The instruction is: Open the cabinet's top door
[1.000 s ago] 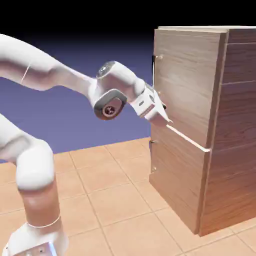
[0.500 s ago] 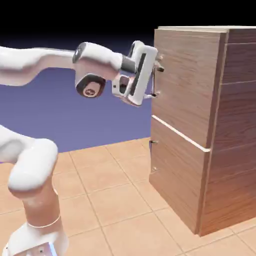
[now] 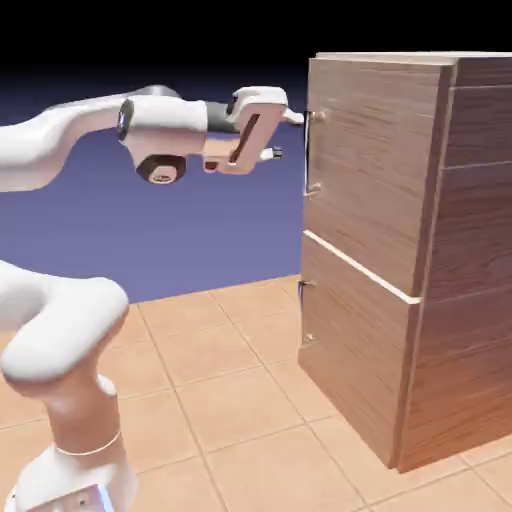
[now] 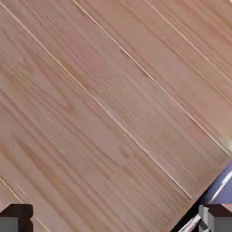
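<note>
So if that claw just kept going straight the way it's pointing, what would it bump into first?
Most likely the top door of the cabinet: its wood fills the hand view. The open claw sits level with the handle, though depth is hard to judge.

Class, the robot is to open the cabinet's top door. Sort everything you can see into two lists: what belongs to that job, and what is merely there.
Belongs to the job:
- cabinet
- top door
- top door's handle
- pincer, open, just short of the handle

Merely there:
- lower door
- tiled floor
- blue-violet backdrop
</note>
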### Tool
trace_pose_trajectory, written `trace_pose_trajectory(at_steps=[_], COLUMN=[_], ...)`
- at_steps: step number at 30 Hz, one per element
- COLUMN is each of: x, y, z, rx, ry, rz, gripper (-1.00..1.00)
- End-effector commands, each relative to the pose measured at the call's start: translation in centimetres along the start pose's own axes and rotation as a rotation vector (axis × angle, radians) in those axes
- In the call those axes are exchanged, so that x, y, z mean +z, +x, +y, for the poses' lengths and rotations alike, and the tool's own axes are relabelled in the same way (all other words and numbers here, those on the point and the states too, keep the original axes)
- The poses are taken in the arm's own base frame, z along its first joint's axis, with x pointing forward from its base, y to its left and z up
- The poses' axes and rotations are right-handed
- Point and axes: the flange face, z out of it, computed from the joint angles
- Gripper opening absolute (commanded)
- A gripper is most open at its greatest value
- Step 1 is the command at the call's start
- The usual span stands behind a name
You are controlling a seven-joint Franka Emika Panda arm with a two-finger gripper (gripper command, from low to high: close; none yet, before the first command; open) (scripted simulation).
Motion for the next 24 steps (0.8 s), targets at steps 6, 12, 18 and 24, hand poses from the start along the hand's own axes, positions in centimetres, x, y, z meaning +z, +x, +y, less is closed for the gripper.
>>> trace_pose_trajectory(at_steps=[6, 12, 18, 24], x=[1.1, 3.0, 7.4, 5.9], y=[2.8, 6.0, 5.4, 5.5], z=[2.5, 3.9, 4.0, 2.9], rx=[0.343, 0.627, 0.626, 0.622], ry=[-0.025, -0.056, -0.056, -0.117], rz=[-0.062, -0.099, -0.099, -0.067], gripper=[0.00, 0.00, 0.00, -1.00])
